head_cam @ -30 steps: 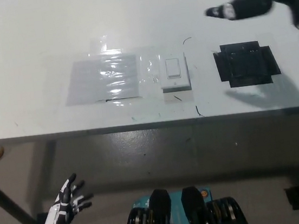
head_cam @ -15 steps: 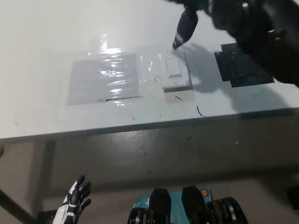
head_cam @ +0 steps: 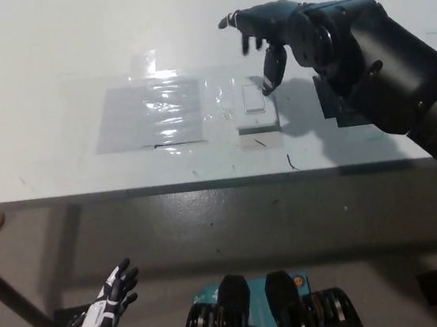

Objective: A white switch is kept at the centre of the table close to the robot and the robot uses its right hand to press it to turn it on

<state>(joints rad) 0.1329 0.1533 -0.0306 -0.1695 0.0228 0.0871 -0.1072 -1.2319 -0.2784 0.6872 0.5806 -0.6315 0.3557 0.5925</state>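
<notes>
A white switch (head_cam: 254, 105) sits taped to the white table (head_cam: 46, 57), near the front edge at the centre. My black right hand (head_cam: 270, 33) hovers over the switch's upper right, fingers only partly open. One fingertip (head_cam: 267, 88) points down just beside the rocker's top right corner; whether it touches is unclear. The black forearm (head_cam: 382, 64) crosses in from the right. My white left hand (head_cam: 111, 298) hangs below the table edge at the lower left, fingers apart, holding nothing.
A sheet of clear shiny tape (head_cam: 153, 114) lies left of the switch. A black square patch (head_cam: 337, 105) lies right of it, mostly hidden under my right arm. The table's front edge (head_cam: 205, 183) runs across the middle, with grey floor below.
My right hand has come down and nearer to the switch, its fingertip now beside the rocker. The arm now covers most of the black patch. My left hand has sunk slightly.
</notes>
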